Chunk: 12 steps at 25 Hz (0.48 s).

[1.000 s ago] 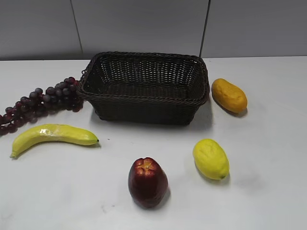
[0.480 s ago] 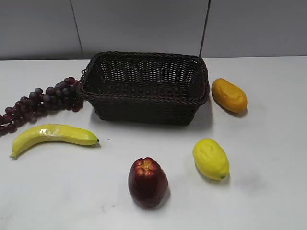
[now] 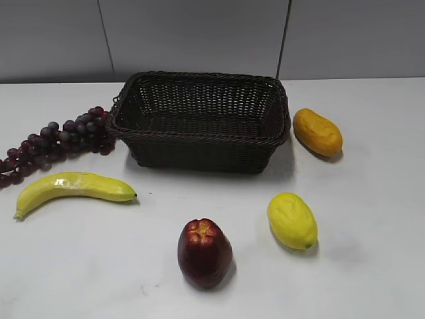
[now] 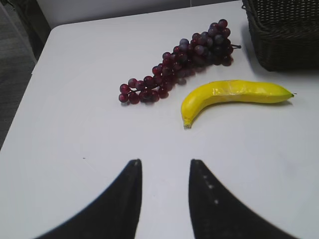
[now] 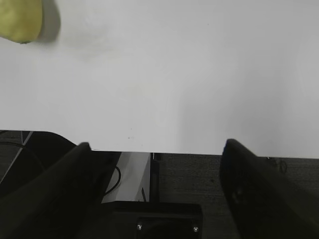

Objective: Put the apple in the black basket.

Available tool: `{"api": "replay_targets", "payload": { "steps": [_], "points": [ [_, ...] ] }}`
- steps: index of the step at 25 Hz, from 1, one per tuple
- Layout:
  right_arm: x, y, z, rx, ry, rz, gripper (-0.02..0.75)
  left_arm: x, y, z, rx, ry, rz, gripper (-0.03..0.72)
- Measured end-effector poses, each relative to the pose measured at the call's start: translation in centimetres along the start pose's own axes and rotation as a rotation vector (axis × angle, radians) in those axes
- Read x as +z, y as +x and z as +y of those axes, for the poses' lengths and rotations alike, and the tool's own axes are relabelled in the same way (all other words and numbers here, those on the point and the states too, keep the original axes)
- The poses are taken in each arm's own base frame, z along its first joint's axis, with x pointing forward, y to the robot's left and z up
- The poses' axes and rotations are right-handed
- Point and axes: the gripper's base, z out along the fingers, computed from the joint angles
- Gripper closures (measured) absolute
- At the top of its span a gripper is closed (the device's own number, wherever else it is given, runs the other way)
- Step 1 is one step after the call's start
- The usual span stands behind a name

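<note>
Dark red apple: the shiny round apple is seen alone on the white surface, near the front, so it can be reached.
Black woven basket: placed behind, empty.
Left hand: held apart, nothing gripped.
Right hand: spread wide, nothing gripped.

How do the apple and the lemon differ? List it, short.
Colour: the apple is dark glossy red with an orange-yellow patch on top; the lemon is plain yellow and matte.
Shape and pose: the apple stands upright, lobed top up; the lemon is an elongated oval lying on its side.
Place: the apple sits front centre; the lemon lies to its right, nearer the black basket.
Both rest on the white table, outside the basket, untouched.
</note>
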Motion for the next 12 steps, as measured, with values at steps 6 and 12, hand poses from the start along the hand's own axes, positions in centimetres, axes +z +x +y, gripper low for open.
{"api": "replay_targets", "payload": {
  "steps": [6, 12],
  "points": [
    [0.7, -3.8, 0.5, 0.0, -0.056, 0.03, 0.146, 0.0, 0.0, 0.0, 0.0, 0.0, 0.0, 0.451],
    [2.9, -5.3, 3.4, -0.088, -0.135, 0.109, 0.146, 0.0, 0.0, 0.0, 0.0, 0.0, 0.0, 0.451]
  ]
}}
